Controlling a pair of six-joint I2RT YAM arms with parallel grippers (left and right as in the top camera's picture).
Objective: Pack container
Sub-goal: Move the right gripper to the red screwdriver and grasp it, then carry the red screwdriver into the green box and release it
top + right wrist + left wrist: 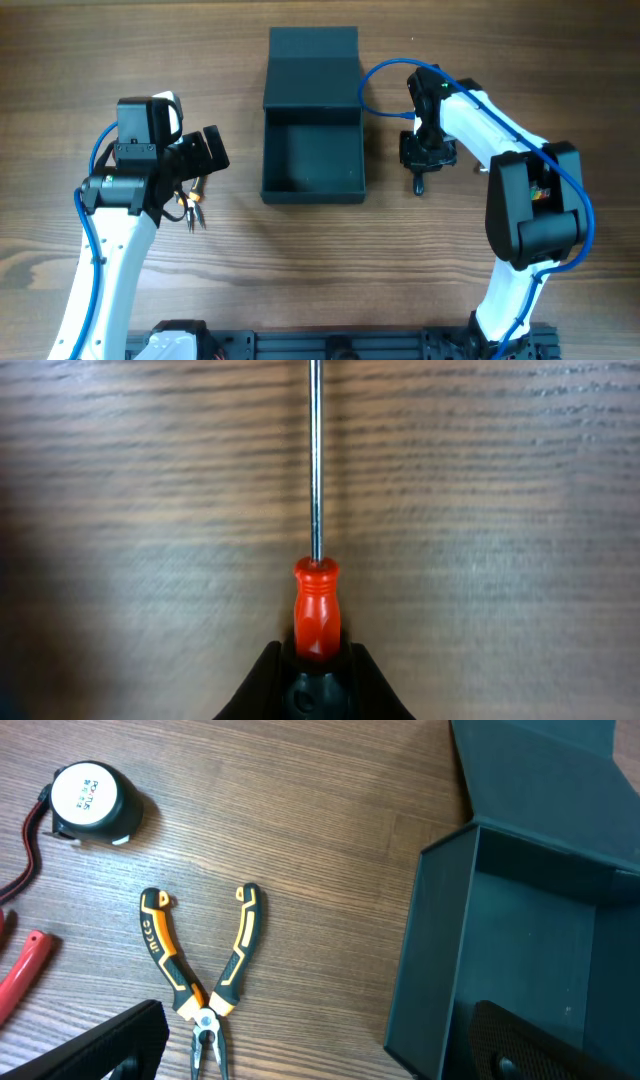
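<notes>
Overhead view: the container (312, 150) sits in the upper centre of the frame with its lid (312, 62) swung open toward the top edge. The box looks empty inside. The left gripper (200, 160) hangs at centre left, apart from the container's left wall, with orange-handled pliers (190, 208) on the table (300, 270) just below it. The right gripper (425, 158) is to the right of the container, near its right wall, pointing down at the wood. From up here I cannot tell how its jaws stand.

Left wrist view: the left gripper (320, 1035) is spread wide, its 2 fingers (115, 1040) sitting at the lower left and lower right corners with nothing between them. The pliers lie at lower centre left, handles splayed apart. A black tape measure (90, 802) sits in the upper left, and a red handle (22, 972) pokes in at the left edge. The container fills the right side.

Right wrist view: the right gripper is closed on the red handle of a screwdriver (316, 605), whose metal shaft runs straight up the middle of the frame over the wood.
</notes>
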